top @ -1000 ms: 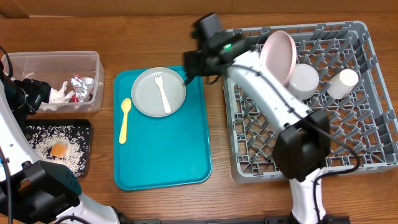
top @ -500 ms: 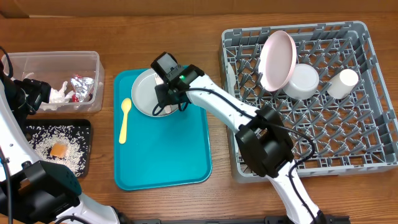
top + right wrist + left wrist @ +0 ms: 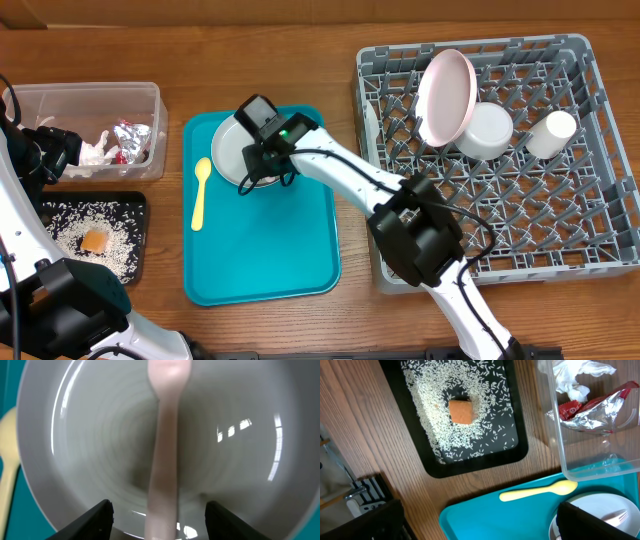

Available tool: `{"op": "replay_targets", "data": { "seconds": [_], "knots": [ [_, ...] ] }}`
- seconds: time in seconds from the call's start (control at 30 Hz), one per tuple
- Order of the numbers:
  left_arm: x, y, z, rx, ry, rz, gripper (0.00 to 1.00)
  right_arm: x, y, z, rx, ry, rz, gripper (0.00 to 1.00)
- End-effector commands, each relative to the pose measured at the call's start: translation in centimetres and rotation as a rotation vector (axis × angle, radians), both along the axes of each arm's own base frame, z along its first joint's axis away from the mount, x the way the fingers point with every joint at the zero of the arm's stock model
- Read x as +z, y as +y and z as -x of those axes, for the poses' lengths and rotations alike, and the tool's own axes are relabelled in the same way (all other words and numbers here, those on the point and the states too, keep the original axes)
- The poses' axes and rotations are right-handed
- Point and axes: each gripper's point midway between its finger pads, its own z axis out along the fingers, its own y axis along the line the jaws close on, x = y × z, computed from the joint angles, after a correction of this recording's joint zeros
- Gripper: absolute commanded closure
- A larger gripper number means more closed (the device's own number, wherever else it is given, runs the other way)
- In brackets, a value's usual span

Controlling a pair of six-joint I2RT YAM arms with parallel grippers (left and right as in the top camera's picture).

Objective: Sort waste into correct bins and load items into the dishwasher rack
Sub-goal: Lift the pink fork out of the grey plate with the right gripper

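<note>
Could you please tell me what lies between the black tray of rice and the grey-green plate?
The pale yellow spoon, lying on the teal tray, plus a strip of bare table; the overhead view shows it.

Overhead cam stares straight down and gets the whole worktop [image 3: 165,200]. Left wrist cam hangs fairly high, facing down at the black tray [image 3: 507,450] and a teal tray [image 3: 495,515] corner. Right wrist cam sits super close over the grey-green plate [image 3: 90,435]. All three catch that plate.
</note>
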Motion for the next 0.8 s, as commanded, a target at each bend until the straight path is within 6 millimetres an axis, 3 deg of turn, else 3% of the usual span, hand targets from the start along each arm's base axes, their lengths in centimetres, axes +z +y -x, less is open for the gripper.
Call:
{"op": "replay_targets", "data": {
  "seconds": [0.0, 0.13, 0.23, 0.4, 0.77],
  "knots": [
    [0.16, 0.05, 0.17, 0.012, 0.001, -0.013, 0.0, -2.23, 0.18, 0.52, 0.004, 0.022, 0.029, 0.38],
    [0.17, 0.05, 0.16, 0.012, 0.001, -0.013, 0.0, -2.94, -0.14, 0.42, -0.002, 0.021, 0.049, 0.43],
    [0.17, 0.05, 0.16, 0.012, 0.001, -0.013, 0.0, -2.96, -0.31, 0.27, -0.007, 0.012, 0.059, 0.55],
    [0.17, 0.05, 0.16, 0.012, 0.001, -0.013, 0.0, -2.98, -0.4, 0.18, -0.009, 0.007, 0.064, 0.62],
    [0.16, 0.04, 0.16, 0.012, 0.001, -0.013, 0.0, -3.05, -0.8, -0.06, -0.015, -0.018, 0.095, 0.51]
  ]
}}
